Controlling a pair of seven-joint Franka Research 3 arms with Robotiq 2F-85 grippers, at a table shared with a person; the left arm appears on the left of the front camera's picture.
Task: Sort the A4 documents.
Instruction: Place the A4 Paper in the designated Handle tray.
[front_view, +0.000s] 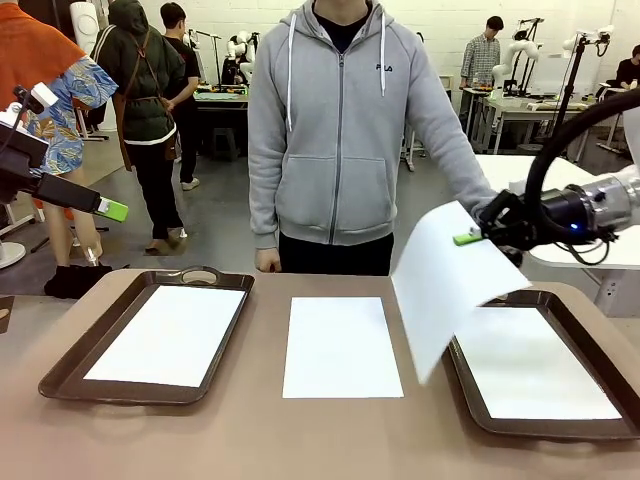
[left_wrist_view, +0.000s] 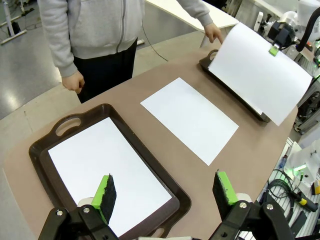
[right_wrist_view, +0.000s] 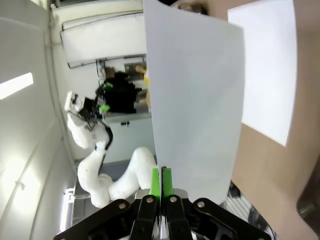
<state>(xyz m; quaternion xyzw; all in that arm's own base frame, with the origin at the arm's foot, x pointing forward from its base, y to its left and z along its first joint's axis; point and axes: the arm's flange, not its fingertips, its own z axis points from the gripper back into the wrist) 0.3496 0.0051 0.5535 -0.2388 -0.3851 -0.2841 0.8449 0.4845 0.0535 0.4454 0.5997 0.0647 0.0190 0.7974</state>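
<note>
At the far left the left tool (front_view: 112, 210) hangs in the air above and beyond the left tray (front_view: 120, 392), its fingers spread wide apart with nothing between them; in its own wrist view the left green pad stands over the near end of that tray and the right one over the bare desk. The left tray is dark brown with handles and lies on the brown desk (front_view: 250, 430). One white sheet (front_view: 170, 335) lies flat inside it. Just to the right, between the two trays, a second sheet (front_view: 342, 345) lies flat on the bare desk, apart from both trays. A person in a grey hooded top stands at the far side of the desk behind this sheet, with one hand (front_view: 267, 262) down at the desk's far edge. The other hand (left_wrist_view: 214, 34) is near the far corner of the right tray (front_view: 560, 428). Farther right, a third sheet (front_view: 445, 280) is off the desk, slanted and slightly bowed, with its lower corner hanging over the gap between the middle sheet and the right tray. The right tool (front_view: 467, 238) has its fingers pressed together on this sheet's upper edge, the paper pinched between the green pads. Under and beyond it, the right tray holds a fourth sheet (front_view: 535, 365) lying flat.
</note>
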